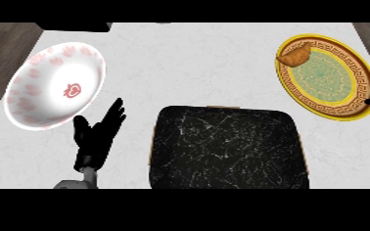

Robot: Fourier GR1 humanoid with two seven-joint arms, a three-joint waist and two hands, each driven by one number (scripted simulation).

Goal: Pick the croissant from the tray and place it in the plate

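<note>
- One view to work from, the head view, so I place everything against the black marbled tray (227, 147), which lies low in the middle of the white counter (195, 63).
- On the tray I see only its dark veined surface; nothing lies on it.
- Up and to the right of the tray, well apart from it, sits a gold-rimmed plate (329, 111) with a green patterned centre.
- I see the croissant (295, 56) in that plate, at the upper left part of it, on the tray's side, lying partly over the inner gold band.
- Up and to the left of the tray is a white bowl (43, 93) with pink markings and a red mark at its centre.
- My left hand (98, 134) shows just left of the tray, between it and the white bowl, fingers straight and spread, pointing up; it holds nothing and touches neither of them.
- Of my right hand (367, 101) I see only a dark tip at the frame's right edge, up and right of the tray, against the gold-rimmed plate's rim; I cannot tell how it is set.
</note>
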